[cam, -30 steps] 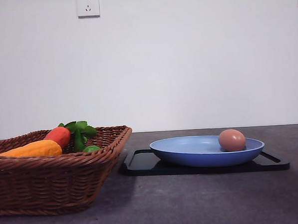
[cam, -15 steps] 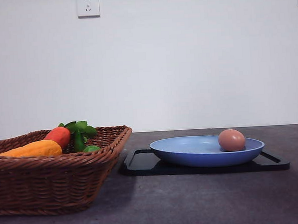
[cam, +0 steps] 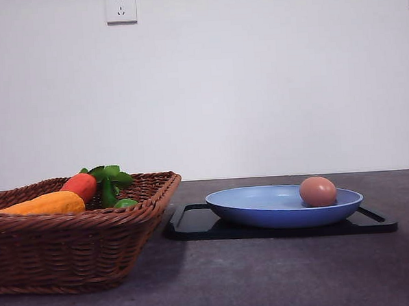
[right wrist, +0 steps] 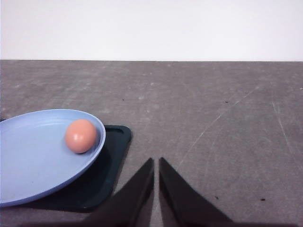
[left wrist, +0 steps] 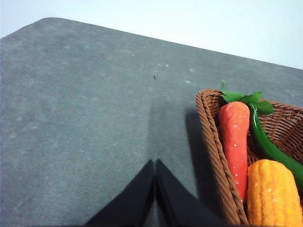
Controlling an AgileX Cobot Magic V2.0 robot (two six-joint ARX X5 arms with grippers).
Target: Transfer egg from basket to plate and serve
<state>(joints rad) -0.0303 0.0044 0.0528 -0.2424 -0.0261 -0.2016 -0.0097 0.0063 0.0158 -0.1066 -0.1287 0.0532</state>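
The pinkish-brown egg [cam: 318,191] lies inside the light-blue plate [cam: 262,211], near its right rim. In the right wrist view the egg [right wrist: 80,135] rests against the plate's [right wrist: 33,165] rim. The dark wicker basket [cam: 72,249] stands at the left. My right gripper [right wrist: 156,163] is shut and empty over bare table, to the right of the plate. Outside the basket's [left wrist: 213,142] left wall, my left gripper [left wrist: 155,164] is shut with nothing in it.
The plate sits on a flat black tray [cam: 194,225]. The basket holds an orange vegetable [cam: 46,203], a red vegetable with green leaves [cam: 83,185] and a green one [left wrist: 267,146]. A white wall with a socket [cam: 121,6] stands behind the table.
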